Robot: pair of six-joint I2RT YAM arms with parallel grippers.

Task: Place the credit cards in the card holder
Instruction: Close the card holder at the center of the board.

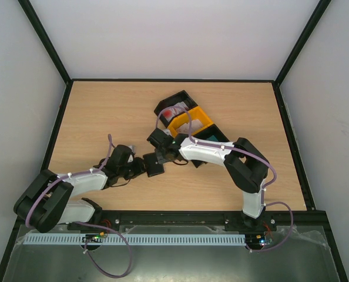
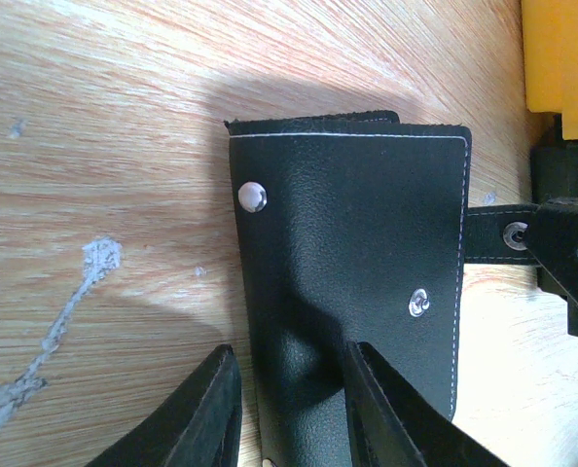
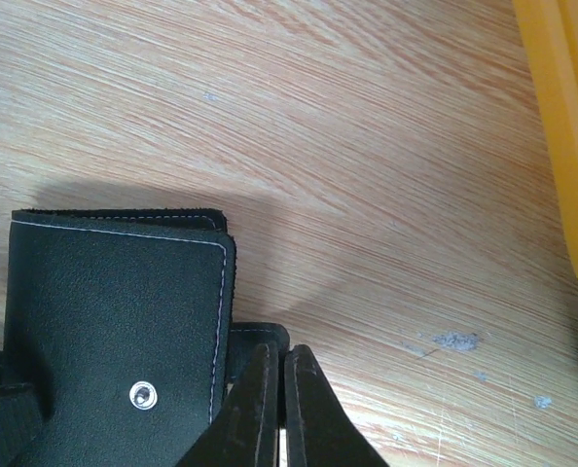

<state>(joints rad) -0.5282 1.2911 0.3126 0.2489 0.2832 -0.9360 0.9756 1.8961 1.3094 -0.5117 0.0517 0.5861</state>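
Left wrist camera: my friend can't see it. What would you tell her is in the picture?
A closed black card holder lies on a wooden table, its near end between the two fingers of the left end effector. Its snap strap stretches right to the right end effector, below a yellow tray.

right wrist | pincer [image 3: 281, 355] closed; just beside black card holder [image 3: 114, 311]; yellow tray [image 3: 561, 126] at right edge

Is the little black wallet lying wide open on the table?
No, the card holder is folded closed, with only its black outside facing up.
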